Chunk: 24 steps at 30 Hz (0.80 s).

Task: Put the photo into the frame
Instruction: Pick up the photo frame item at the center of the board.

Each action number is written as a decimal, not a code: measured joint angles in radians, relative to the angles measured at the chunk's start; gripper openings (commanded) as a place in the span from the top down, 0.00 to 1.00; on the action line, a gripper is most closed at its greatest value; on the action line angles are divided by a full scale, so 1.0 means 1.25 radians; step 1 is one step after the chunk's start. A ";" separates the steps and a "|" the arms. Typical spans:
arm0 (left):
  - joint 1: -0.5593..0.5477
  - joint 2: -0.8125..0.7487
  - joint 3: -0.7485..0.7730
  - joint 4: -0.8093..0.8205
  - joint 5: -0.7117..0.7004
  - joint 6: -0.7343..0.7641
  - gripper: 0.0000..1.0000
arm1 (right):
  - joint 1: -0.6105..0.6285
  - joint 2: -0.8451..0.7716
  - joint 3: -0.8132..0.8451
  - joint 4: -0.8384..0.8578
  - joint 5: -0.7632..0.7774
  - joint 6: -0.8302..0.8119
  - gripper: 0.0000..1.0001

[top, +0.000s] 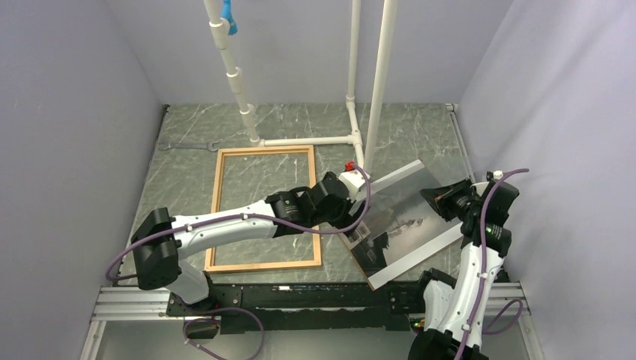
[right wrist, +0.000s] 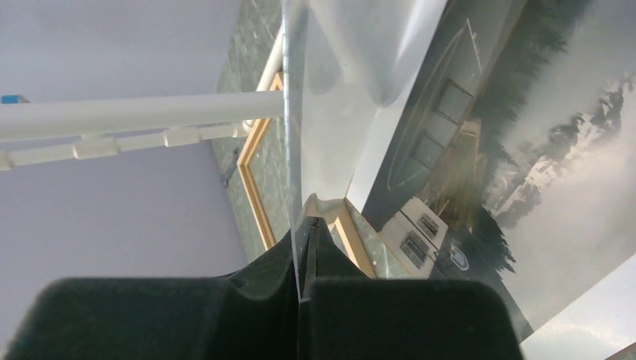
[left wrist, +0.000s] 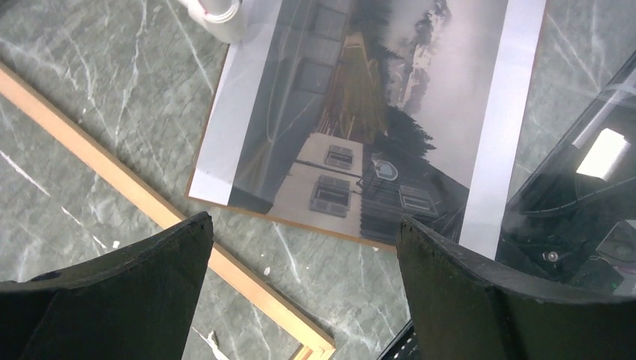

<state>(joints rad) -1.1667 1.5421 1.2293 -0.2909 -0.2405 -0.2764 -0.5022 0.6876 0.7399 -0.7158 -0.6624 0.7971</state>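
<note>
- R claw point(right wrist: 304, 225): pads pinched tight on the edge of a clear pane point(top: 409, 184), which it holds tilted up over the photo point(left wrist: 360, 112).
- L claw point(left wrist: 304, 232): fingers wide apart, nothing betw. them; it hovers above the photo's edge by the frame point(top: 217, 202) corner.
- Photo lies face up on a brown backing board point(left wrist: 292, 221), on the table point(top: 187, 172) just right of the frame, not in it.
- Judged: print is thin, light, floppy and creases easily. Take it by a white-border edge or corner, not the img.
- Frame lies flat, empty.
- Far: white pipe structure point(top: 307, 140).
</note>
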 measured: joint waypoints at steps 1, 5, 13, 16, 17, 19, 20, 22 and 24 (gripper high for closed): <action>0.006 -0.007 -0.009 -0.001 0.005 -0.004 0.05 | 0.000 0.005 0.013 -0.001 0.000 0.000 1.00; 0.031 -0.033 -0.027 -0.006 0.017 -0.021 0.04 | 0.000 0.019 0.045 -0.005 -0.005 0.000 1.00; 0.120 -0.097 -0.097 -0.006 0.077 -0.060 0.04 | 0.006 0.048 0.080 -0.007 -0.055 0.012 1.00; 0.164 -0.115 -0.124 -0.006 0.106 -0.077 0.04 | 0.017 0.063 0.107 -0.006 -0.078 0.022 1.00; 0.182 -0.123 -0.134 -0.006 0.117 -0.085 0.04 | 0.022 0.070 0.122 -0.005 -0.088 0.027 1.00; 0.217 -0.138 -0.151 -0.009 0.139 -0.093 0.04 | 0.029 0.078 0.145 -0.001 -0.103 0.035 1.00; 0.236 -0.145 -0.159 -0.009 0.148 -0.099 0.04 | 0.033 0.081 0.158 -0.001 -0.109 0.040 1.00; 0.277 -0.162 -0.178 -0.010 0.172 -0.110 0.04 | 0.040 0.084 0.186 -0.002 -0.119 0.050 1.00; 0.315 -0.176 -0.198 -0.010 0.193 -0.119 0.04 | 0.049 0.082 0.215 -0.002 -0.125 0.061 1.00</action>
<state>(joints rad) -0.7727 1.3216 0.9813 -0.3038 0.0010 -0.4248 -0.4412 0.7898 1.0084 -0.7189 -0.8185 0.8730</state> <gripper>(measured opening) 0.962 0.008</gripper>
